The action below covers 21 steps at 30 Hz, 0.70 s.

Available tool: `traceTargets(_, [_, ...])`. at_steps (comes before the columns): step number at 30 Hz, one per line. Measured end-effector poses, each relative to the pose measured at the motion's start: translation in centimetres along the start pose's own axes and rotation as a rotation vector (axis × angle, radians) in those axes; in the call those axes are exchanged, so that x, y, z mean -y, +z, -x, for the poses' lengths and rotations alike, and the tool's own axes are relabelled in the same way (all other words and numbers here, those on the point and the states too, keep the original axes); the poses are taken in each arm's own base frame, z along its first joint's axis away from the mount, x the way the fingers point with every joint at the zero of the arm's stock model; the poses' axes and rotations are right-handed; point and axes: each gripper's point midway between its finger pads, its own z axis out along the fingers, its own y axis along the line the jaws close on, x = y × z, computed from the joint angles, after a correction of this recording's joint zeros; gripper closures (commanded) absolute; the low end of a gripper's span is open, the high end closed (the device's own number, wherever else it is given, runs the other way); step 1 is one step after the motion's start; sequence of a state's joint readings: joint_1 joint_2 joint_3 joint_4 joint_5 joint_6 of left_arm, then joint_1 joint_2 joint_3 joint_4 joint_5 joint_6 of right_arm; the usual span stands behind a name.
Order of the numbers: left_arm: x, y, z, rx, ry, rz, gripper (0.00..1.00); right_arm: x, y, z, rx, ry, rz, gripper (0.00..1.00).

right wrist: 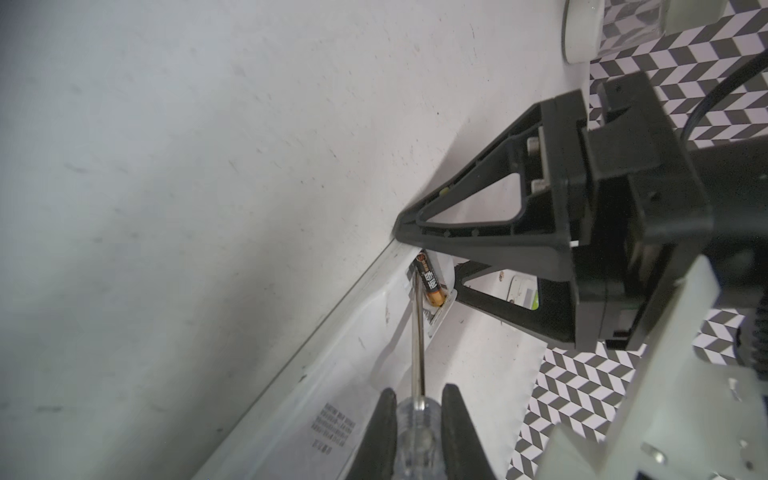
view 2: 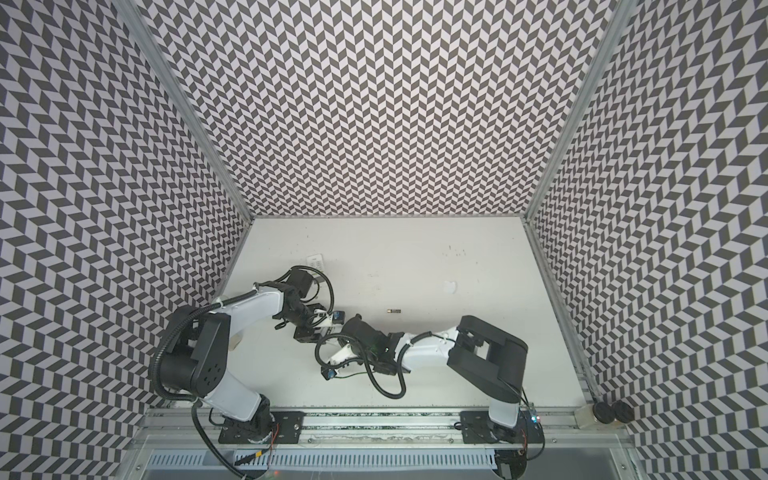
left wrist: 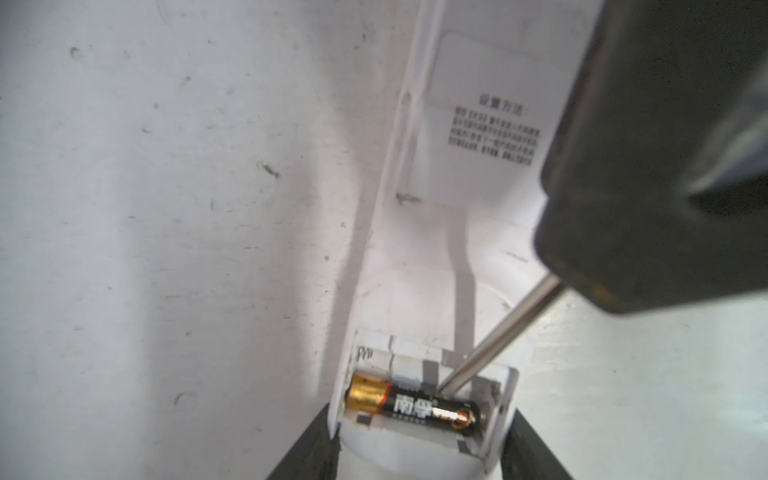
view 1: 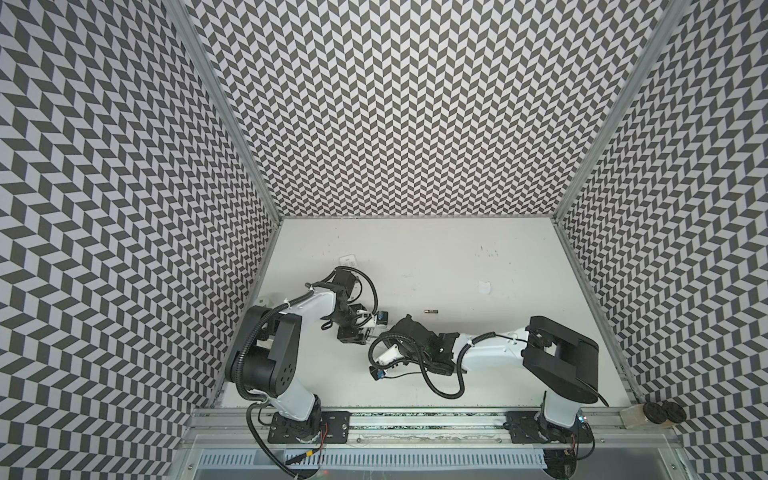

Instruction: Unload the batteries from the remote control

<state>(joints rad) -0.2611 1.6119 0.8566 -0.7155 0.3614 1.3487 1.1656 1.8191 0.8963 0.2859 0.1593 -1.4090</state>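
My left gripper [left wrist: 419, 453] is shut on the end of the white remote control [left wrist: 469, 166], which lies back side up on the table. Its battery compartment is open. One black battery with a gold end [left wrist: 415, 405] sits in it, also seen in the right wrist view as the battery [right wrist: 430, 282]. My right gripper [right wrist: 419, 432] is shut on the clear handle of a screwdriver [right wrist: 419, 332]. The metal tip of that screwdriver [left wrist: 498, 336] rests at the compartment, against the battery. In both top views another battery [view 1: 431, 311] [view 2: 394, 310] lies loose on the table right of the grippers.
A small white piece with marks [view 1: 348, 262] lies behind the left arm. Another white scrap [view 1: 484, 287] lies at mid table. Jars with black lids [view 1: 660, 413] stand at the front right corner. Patterned walls [view 1: 415, 124] close three sides of the white table [view 1: 457, 257].
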Motion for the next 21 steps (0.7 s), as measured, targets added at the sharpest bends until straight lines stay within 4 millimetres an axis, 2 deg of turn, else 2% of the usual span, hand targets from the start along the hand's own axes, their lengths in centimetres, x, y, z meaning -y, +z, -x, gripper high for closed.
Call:
traceTargets(11, [-0.2,0.0,-0.2,-0.01,-0.004,0.008,0.43,-0.6,0.0,-0.6,-0.017,0.072,-0.181,1.0])
traceTargets(16, [-0.2,0.0,0.0,-0.002,-0.007,0.007,0.42,-0.5,0.1,-0.7,-0.004,0.124,-0.212,1.0])
traceTargets(21, [-0.1,0.0,0.2,0.009,-0.015,0.003,0.42,-0.3,0.4,-1.4,-0.035,0.087,-0.19,1.0])
